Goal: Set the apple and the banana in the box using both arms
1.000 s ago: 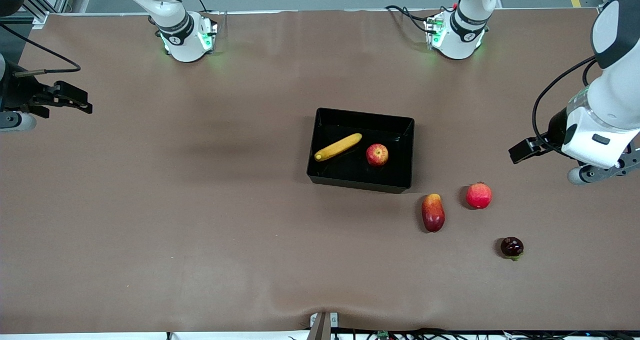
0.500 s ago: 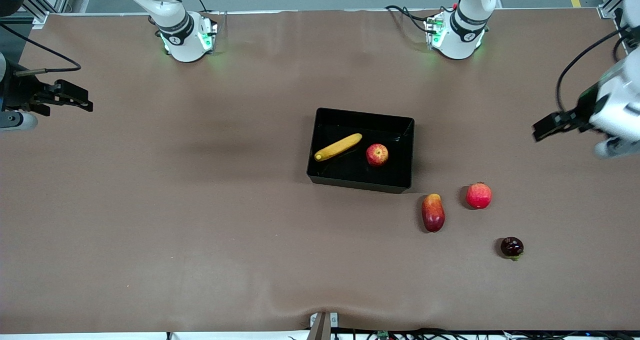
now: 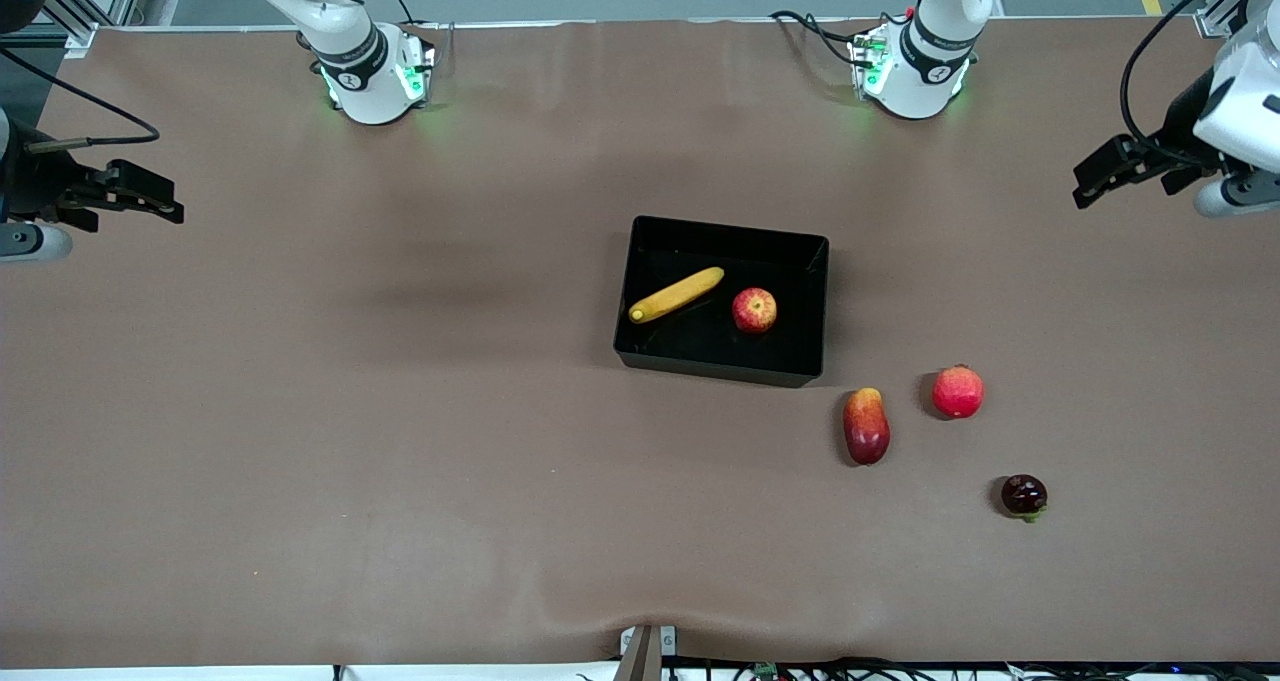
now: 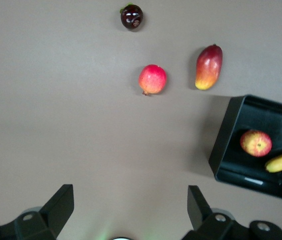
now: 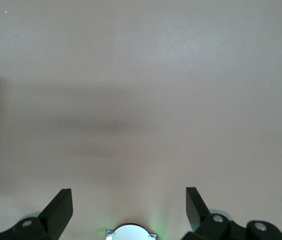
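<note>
Right hand [image 3: 150, 201] hangs released and empty over the brown bench [image 3: 400, 441] at the right arm's end, its arm waiting; the wrist view shows its two black fingers [image 5: 61, 207] spread wide above bare cloth. Near the middle of the bench sits the box [image 3: 640, 353], a glossy black tray with low walls. Inside it lies the banana [image 3: 677, 294], slim, yellow and gently curved, toward the right arm's end, with the apple [image 3: 754, 310] close beside it but not touching, small, round and red with yellowish streaks round its stem dimple.

Just outside the box's corner, nearer the camera, a red-orange mango [image 3: 866, 426] lies on the cloth; a pink-red round fruit [image 3: 958, 392] rests near it toward the left arm's end, and a dark purple fruit [image 3: 1024, 495] sits apart, nearer the camera again.

Left hand [image 3: 1098, 171] hangs over the bench edge at the left arm's end, fingers [image 4: 61, 205] apart and holding nothing.

The brown cloth covers the whole bench, rippled slightly at the edge nearest the camera. Grey floor shows past the two arm bases. Wide stretches of open cloth surround the box.
</note>
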Controlling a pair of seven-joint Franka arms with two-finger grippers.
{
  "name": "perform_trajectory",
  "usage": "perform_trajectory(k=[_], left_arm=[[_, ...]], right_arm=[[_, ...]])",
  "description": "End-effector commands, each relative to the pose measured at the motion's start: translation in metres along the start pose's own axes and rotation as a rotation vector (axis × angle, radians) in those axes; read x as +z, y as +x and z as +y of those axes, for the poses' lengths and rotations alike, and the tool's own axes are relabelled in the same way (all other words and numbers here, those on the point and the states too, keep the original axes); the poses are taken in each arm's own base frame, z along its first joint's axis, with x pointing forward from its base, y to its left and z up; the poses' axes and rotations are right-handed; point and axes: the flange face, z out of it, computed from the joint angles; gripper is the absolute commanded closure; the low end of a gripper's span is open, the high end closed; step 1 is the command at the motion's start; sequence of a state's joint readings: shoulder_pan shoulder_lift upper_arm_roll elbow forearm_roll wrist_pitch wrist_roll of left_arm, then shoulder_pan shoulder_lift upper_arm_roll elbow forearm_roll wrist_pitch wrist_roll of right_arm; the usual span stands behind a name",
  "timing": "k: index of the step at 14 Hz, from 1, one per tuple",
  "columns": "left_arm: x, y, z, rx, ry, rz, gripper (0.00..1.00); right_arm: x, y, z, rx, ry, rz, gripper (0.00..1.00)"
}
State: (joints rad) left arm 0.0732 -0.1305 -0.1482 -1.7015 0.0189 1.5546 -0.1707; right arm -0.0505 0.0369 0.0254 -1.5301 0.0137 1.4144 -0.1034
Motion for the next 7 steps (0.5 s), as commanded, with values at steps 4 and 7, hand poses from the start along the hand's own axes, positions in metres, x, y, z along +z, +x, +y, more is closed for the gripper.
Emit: perform_trajectory(k=[4, 7], left_arm=[[-0.029, -0.006, -0.010, 0.040, -0.015, 0.002, 0.00], [-0.027, 0.001, -0.008, 0.042, -0.015, -0.012, 0.00]], right_arm=[[-0.005, -0.006, 0.007, 0.013, 0.004, 0.000, 0.00], [-0.003, -0.007, 0.014, 0.025, 0.008, -0.009, 0.00]])
